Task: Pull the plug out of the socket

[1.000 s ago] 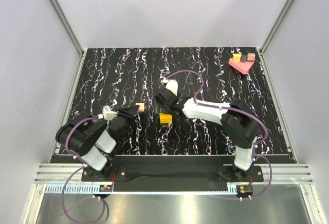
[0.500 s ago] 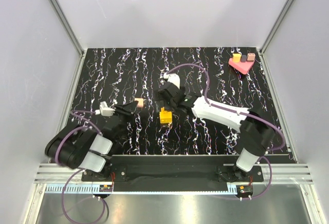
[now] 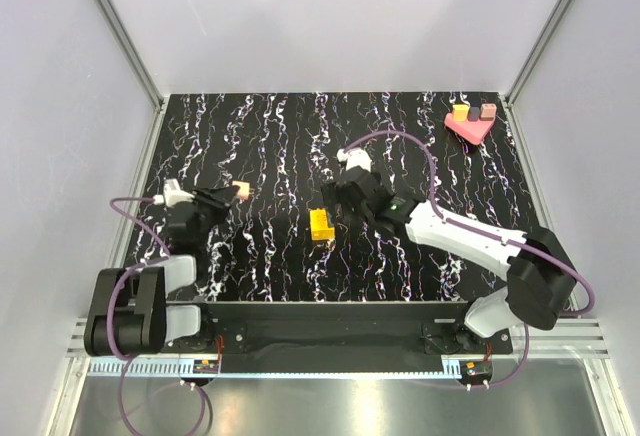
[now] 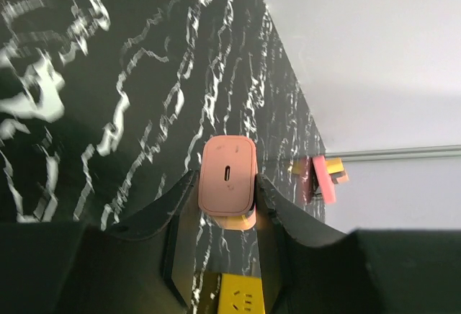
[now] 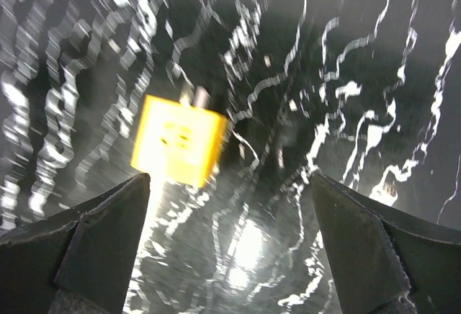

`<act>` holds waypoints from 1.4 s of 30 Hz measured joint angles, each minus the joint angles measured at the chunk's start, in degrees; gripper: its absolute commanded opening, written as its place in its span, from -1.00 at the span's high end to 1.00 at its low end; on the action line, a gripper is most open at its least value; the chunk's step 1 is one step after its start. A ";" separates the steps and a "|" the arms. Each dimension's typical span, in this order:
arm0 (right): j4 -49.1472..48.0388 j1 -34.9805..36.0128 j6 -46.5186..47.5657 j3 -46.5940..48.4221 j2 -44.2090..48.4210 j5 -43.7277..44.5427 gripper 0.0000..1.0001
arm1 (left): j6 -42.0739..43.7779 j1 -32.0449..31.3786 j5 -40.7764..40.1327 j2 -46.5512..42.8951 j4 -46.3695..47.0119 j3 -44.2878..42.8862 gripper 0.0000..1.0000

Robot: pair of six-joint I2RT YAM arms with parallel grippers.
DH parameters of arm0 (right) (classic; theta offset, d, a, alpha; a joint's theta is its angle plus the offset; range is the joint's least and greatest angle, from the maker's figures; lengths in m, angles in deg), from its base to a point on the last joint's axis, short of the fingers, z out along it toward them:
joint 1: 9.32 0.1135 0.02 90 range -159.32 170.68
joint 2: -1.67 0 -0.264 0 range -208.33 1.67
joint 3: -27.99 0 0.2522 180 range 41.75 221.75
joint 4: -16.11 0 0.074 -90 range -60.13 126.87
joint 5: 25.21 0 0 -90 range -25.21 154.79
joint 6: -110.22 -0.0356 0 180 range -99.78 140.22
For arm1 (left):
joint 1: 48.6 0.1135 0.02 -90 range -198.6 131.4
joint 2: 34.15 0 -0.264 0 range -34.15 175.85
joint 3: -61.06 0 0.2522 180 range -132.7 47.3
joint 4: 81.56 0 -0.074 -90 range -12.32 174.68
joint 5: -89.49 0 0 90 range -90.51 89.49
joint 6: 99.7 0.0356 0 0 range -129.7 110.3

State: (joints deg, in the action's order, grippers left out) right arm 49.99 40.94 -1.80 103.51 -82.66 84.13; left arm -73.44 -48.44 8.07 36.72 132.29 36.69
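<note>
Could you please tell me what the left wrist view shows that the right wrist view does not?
Only the left wrist view shows the pink plug gripped between the left fingers, and the pink tray near the far wall. Only the right wrist view shows the right fingers spread wide with nothing between them. Both show the yellow socket lying on the black marbled table.

One plug point(image 4: 228, 173), one socket point(image 3: 321, 224), one red stand point(image 3: 468, 129), three small blocks point(image 3: 460, 112).
</note>
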 measured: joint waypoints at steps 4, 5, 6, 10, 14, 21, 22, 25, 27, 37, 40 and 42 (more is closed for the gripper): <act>-2.78 -0.07 1.38 -4.42 -0.09 -0.61 -0.99 | 4.22 6.78 8.68 4.00 -5.60 -6.64 1.00; -3.74 -0.07 1.55 -5.18 -0.09 -0.68 -0.99 | 5.57 7.96 10.47 5.40 -7.15 -8.98 1.00; -5.20 -0.09 1.77 -6.34 -0.04 -0.83 -0.99 | 6.75 9.01 12.37 7.04 -9.05 -11.67 1.00; -9.60 -0.09 2.36 -11.32 1.14 -1.05 -0.99 | 9.03 12.76 19.37 14.80 -11.50 -19.87 1.00; -10.97 -0.11 2.75 -13.92 3.96 -1.05 -1.00 | 7.98 16.85 24.59 23.67 -11.19 -24.41 1.00; -13.97 -0.17 2.86 -15.28 9.53 -1.05 -0.99 | 7.41 19.30 24.79 28.76 -15.82 -27.45 0.88; -14.38 -0.22 2.89 -15.28 9.55 -1.09 -0.99 | 7.37 19.37 24.63 29.03 -16.35 -28.30 0.84; -14.64 -0.44 2.91 -15.41 9.55 -1.49 -1.00 | 6.62 20.11 24.39 30.91 -16.39 -30.71 0.82; -14.71 -0.52 2.91 -15.52 9.55 -1.75 -0.99 | 5.99 21.00 24.09 32.98 -17.05 -32.17 0.80; -14.84 -1.64 2.89 -15.65 9.14 -2.80 -0.99 | 7.06 23.87 19.76 36.02 -24.37 -35.98 0.49; -15.04 -1.97 2.84 -15.67 8.83 -3.41 -0.99 | 8.13 24.17 19.63 36.02 -25.38 -36.65 -0.16; -15.30 -2.10 2.82 -15.67 8.52 -3.89 -0.99 | 8.81 24.24 19.41 36.02 -25.59 -36.63 -0.36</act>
State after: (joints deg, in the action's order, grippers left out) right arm 34.69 38.84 1.02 87.84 -74.14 80.24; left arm -64.63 -24.20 27.48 72.74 106.70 0.06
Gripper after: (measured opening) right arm 0.993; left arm 0.592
